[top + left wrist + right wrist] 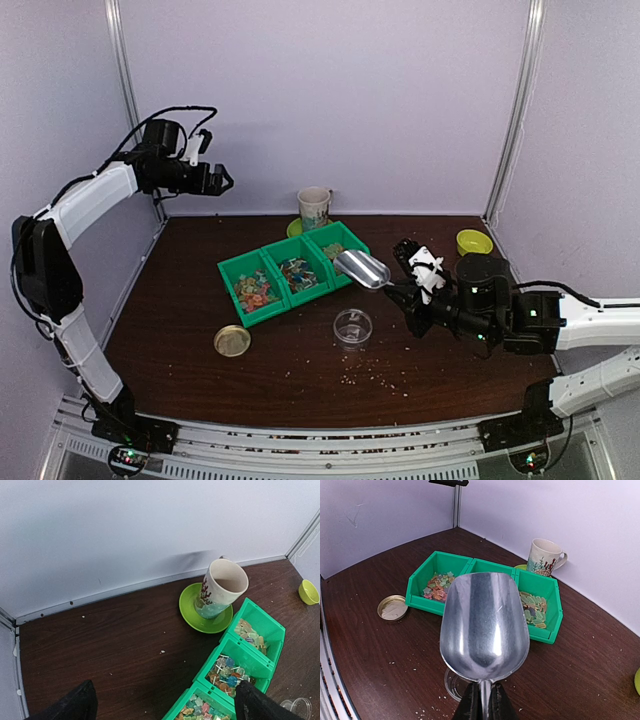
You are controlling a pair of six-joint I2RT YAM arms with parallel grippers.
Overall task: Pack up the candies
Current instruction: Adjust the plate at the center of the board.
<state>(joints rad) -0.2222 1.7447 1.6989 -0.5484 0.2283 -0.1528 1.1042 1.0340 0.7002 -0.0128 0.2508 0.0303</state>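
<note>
**A:** Which step is this?
**B:** Scooping, probably. The left fingers [75,705] are spread wide and empty, high to the left of the three green bins [422,604] that hold the candies [437,586]. The right fingers [469,706] clamp one empty scoop [484,625] over the bins' front edge; next it likely must dip in.
**A:** What else is there?
**B:** One lid [232,341] and one jar [353,326], both in front of the bins.

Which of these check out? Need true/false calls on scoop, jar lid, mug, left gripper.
1. Right gripper is shut on the scoop. True.
2. Scoop is loaded. False: it is empty.
3. Lid is on the jar. False: it lies apart from the jar, which is uncovered.
4. Mug stands on a saucer. True.
5. Left gripper holds the mug. False: it is open, empty and raised.
</note>
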